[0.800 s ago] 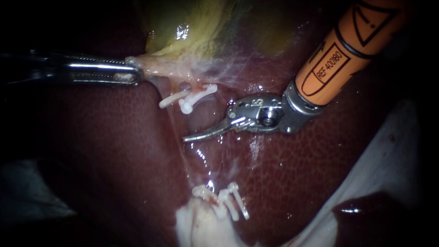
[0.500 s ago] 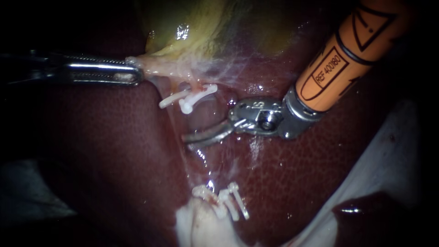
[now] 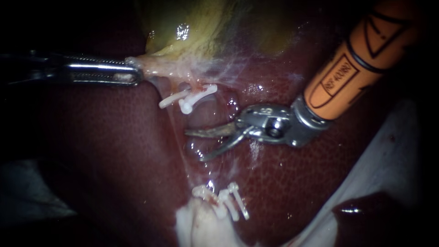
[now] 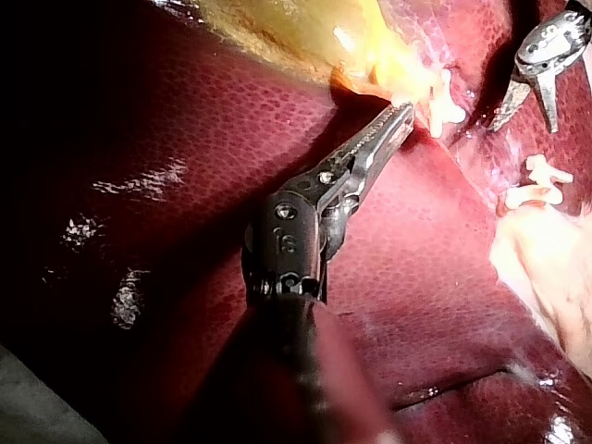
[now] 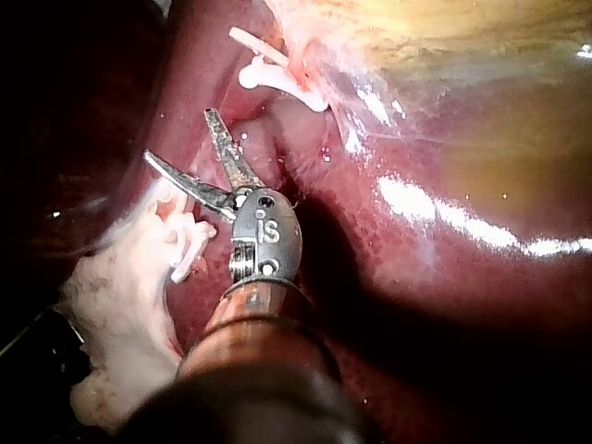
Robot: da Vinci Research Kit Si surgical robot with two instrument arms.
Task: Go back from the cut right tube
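Since the earlier frame the jaws of the right tool (image 3: 194, 146) are seen to have parted, and its orange shaft (image 3: 352, 59) is shifted slightly to the right and a little down, while the tips are kept close to where they were. The jaws stand apart with nothing gripped, lying in the gap between the upper clips (image 3: 188, 98) and the lower clips (image 3: 226, 199). The cut right tube (image 3: 206, 112) is judged to be the pink stump just under the upper clips, beside the upper jaw; its other end near the lower clips cannot be made out clearly. A thin glistening strand (image 3: 176, 137) is left running between the two groups of clips, just beside the open tips.

The left tool (image 3: 136, 75) is clamped on pale tissue at the neck of the gallbladder (image 3: 192, 27), and that tissue is drawn taut toward the left. The hold is presumably kept so that the clipped area is lifted off the liver (image 3: 91, 151) and exposed. The parting of the jaws is taken as the start of the retreat, with withdrawal along the shaft's own line not yet seen. Care is called for so that the open tips are not caught on the strand or the clips
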